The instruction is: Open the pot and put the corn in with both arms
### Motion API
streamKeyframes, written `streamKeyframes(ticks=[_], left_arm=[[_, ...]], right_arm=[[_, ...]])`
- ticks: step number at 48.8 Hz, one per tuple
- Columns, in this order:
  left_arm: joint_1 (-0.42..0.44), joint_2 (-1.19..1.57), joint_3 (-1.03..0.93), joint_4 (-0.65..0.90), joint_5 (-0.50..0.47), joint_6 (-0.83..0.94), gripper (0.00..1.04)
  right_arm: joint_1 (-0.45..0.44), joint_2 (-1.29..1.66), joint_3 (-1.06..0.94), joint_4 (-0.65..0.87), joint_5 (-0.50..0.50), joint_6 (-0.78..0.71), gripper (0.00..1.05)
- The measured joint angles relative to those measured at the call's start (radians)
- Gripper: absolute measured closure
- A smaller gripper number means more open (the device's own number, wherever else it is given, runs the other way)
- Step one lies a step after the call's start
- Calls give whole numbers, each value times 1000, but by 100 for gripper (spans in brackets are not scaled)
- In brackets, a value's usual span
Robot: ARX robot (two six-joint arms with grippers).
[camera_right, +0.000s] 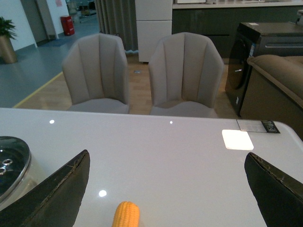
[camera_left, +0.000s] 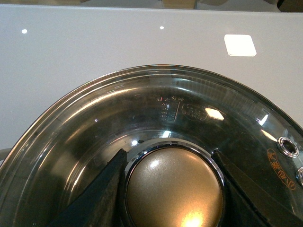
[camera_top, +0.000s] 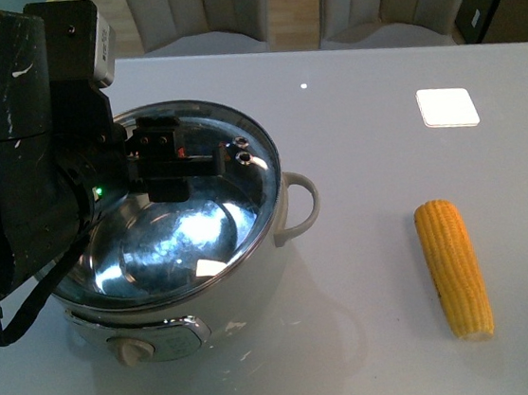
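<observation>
Reaching over the pot (camera_top: pixel 255 284) in the front view, the left gripper (camera_top: pixel 179 164) sits on the closed lid (camera_top: pixel 236 201), the corn (camera_top: pixel 453 266) lying on the table (camera_top: pixel 349 102) well apart. From the left wrist, both fingers (camera_left: pixel 102 189) press the lid's knob (camera_left: pixel 174 187), clamped to lift it. From the right wrist, the right gripper (camera_right: pixel 166 157) gapes empty toward the corn, likely its pickup.

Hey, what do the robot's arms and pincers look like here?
The left arm is black and boxy, scuffed with white marks, with a small green light, a black cable and a grey box. The left pincer and right pincer have dark wedge-shaped fingers with worn edges.
</observation>
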Motion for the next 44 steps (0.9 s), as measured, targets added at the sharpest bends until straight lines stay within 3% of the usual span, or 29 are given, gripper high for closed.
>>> streamKeyframes(ticks=[24, 44], left_arm=[[2, -43, 23, -90, -18, 23, 60], [68, -299, 23, -232, 18, 77, 60]], right_arm=[[0, 0, 0, 0, 0, 0, 9], [0, 0, 0, 0, 0, 0, 9]])
